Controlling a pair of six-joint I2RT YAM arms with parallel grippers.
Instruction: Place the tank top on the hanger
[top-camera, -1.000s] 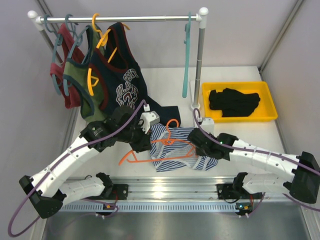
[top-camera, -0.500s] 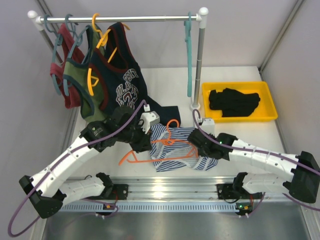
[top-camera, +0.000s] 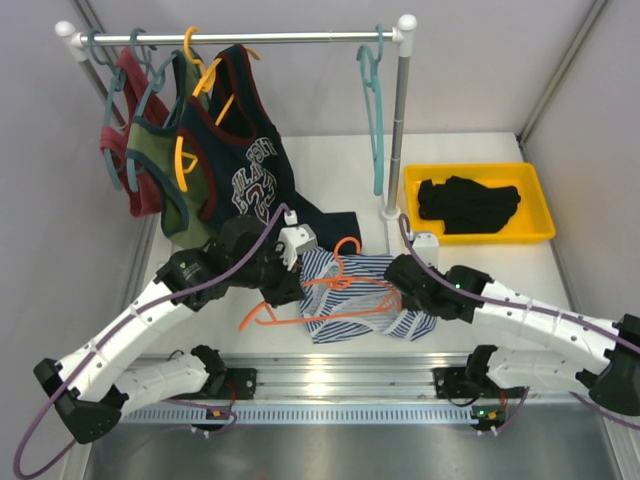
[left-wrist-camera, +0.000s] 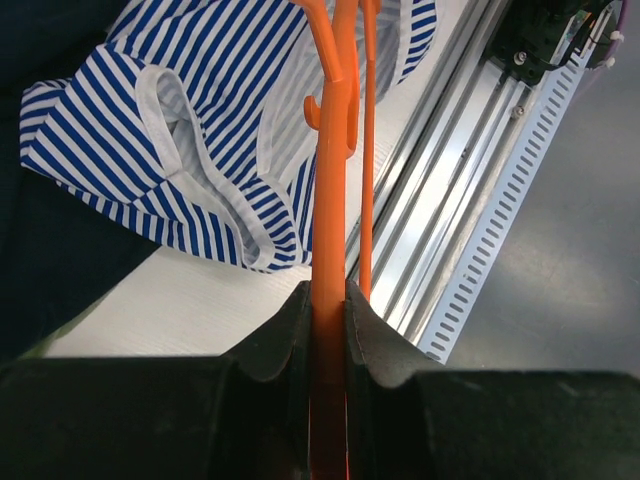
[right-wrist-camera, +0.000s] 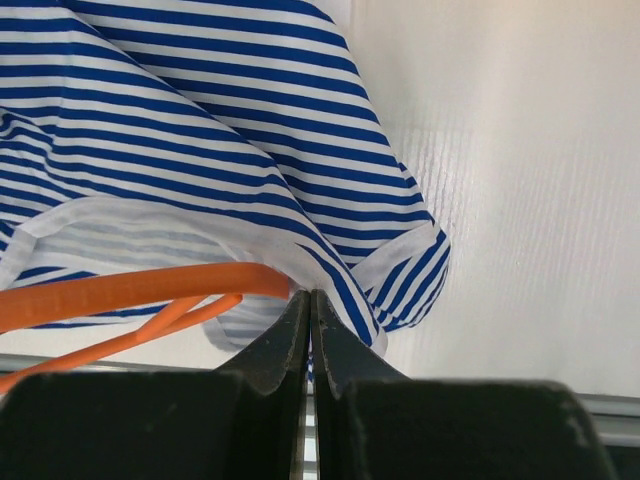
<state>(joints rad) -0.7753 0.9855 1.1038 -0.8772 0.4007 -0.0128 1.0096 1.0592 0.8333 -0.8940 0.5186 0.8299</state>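
The striped tank top (top-camera: 352, 298) lies on the white table between my arms, with the orange hanger (top-camera: 262, 318) lying over it; its hook (top-camera: 345, 246) rises at the top. My left gripper (top-camera: 290, 290) is shut on the hanger's arm (left-wrist-camera: 332, 240), left of the top (left-wrist-camera: 170, 130). My right gripper (top-camera: 400, 290) is shut on the top's right edge (right-wrist-camera: 340, 270), where the hanger's end (right-wrist-camera: 150, 290) goes under the cloth.
A clothes rail (top-camera: 240, 38) at the back holds several tops on hangers at the left and a teal hanger (top-camera: 374, 110) at the right. A yellow tray (top-camera: 540, 232) with a black garment (top-camera: 468, 203) stands at the right. An aluminium rail (top-camera: 330, 378) lines the near edge.
The teal hanger on the rail has swung. The right arm has shifted slightly to the right with the top's edge. The left gripper keeps its hold on the hanger.
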